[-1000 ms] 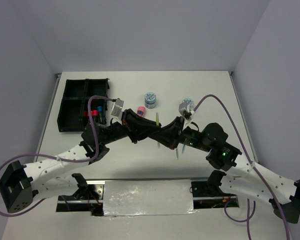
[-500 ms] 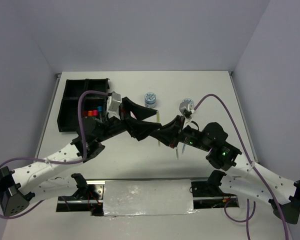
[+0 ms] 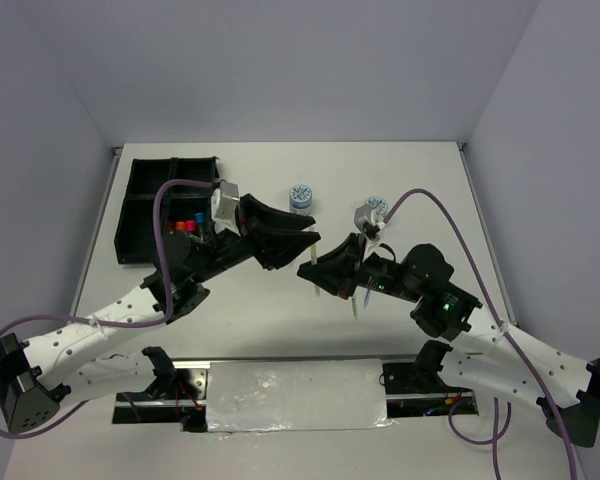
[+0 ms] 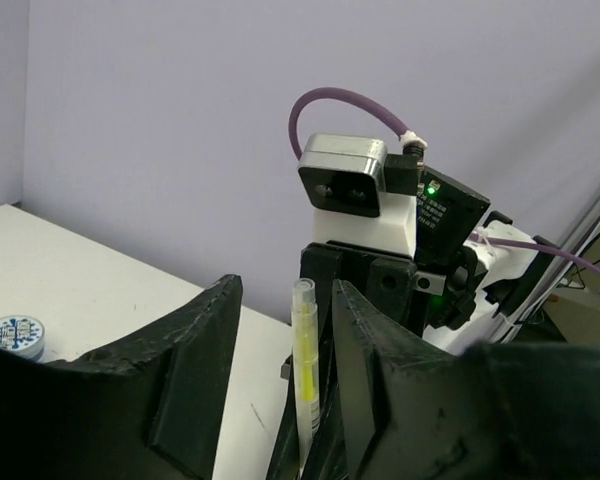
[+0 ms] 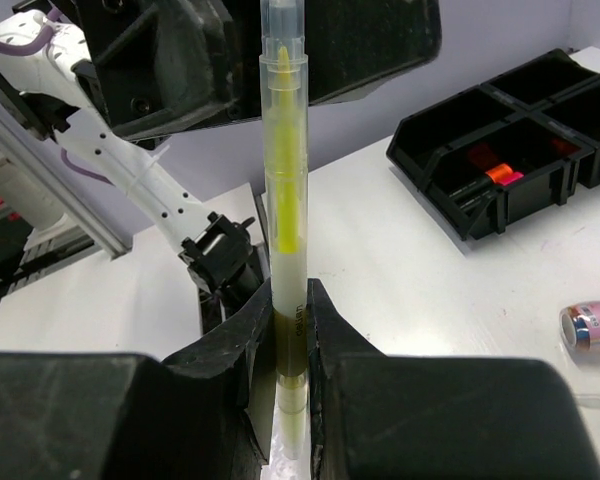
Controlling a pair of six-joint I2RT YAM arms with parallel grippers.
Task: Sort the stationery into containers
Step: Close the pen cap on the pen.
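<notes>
Even, diffuse light from above. The white surface [image 3: 280, 170] reads bright and carries only faint, soft-edged shadows. Glare marks the shiny strip [image 3: 295, 395] at the near edge. In the right wrist view the yellow-green pen [image 5: 283, 180] is sharp, the black foreground soft.

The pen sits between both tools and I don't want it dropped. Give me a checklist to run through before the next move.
1. Right tool clamps the yellow-green pen upright: ok.
2. Left tool open, jaws either side of the pen: ok.
3. Left tool gripping the pen before the right lets go: not ok, gaps show on both sides.
4. Pink tube lying on the table clear of both tools: ok.
5. Free compartment in the tray for the pen: ok.
</notes>
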